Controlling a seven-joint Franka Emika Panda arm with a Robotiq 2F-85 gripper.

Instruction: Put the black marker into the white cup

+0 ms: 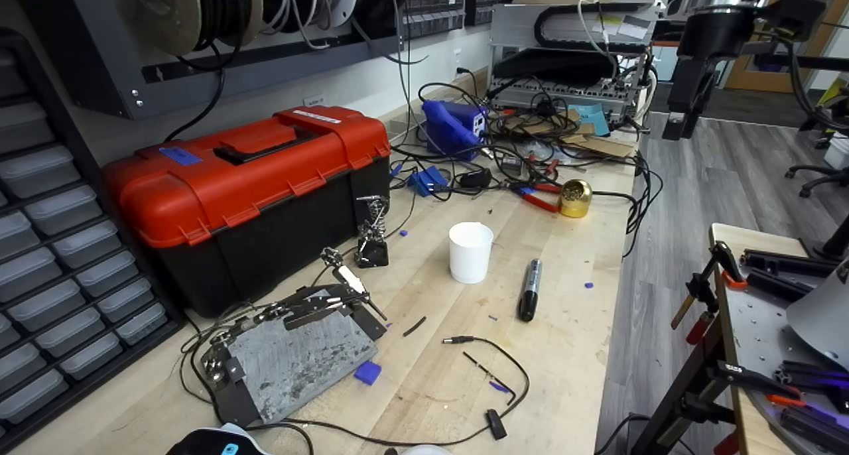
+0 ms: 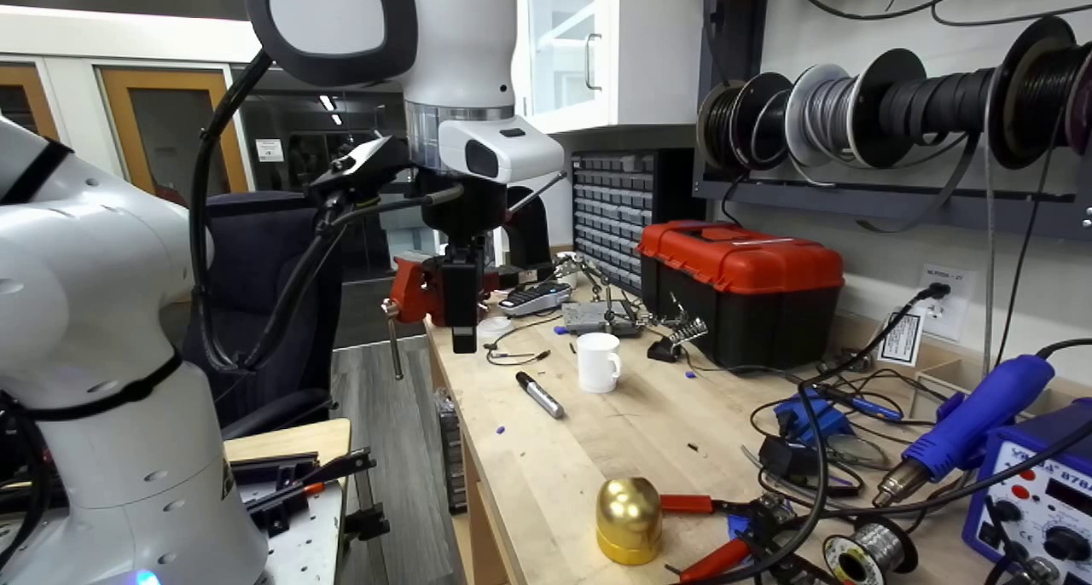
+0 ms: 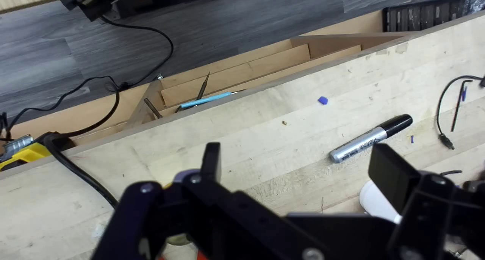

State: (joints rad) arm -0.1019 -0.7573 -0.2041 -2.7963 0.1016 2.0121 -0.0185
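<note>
The black marker (image 1: 530, 290) is a silver-bodied pen with a black cap, lying on the wooden bench; it also shows in an exterior view (image 2: 541, 396) and in the wrist view (image 3: 369, 139). The white cup (image 1: 470, 253) stands upright beside it, with a handle in an exterior view (image 2: 596, 365). In the wrist view the cup (image 3: 376, 202) is partly hidden behind a finger. My gripper (image 3: 297, 148) is open and empty, its fingers wide apart. It hangs above and away from the marker, beyond the bench edge in an exterior view (image 1: 680, 127); it also shows in an exterior view (image 2: 465, 312).
A red and black toolbox (image 1: 259, 196) stands against the wall. A helping-hands stand (image 1: 302, 355), a thin cable (image 1: 524, 375), a gold tip cleaner (image 1: 574, 199) and red pliers (image 2: 687, 504) lie around. The bench edge and an open drawer (image 3: 242, 70) are near the marker.
</note>
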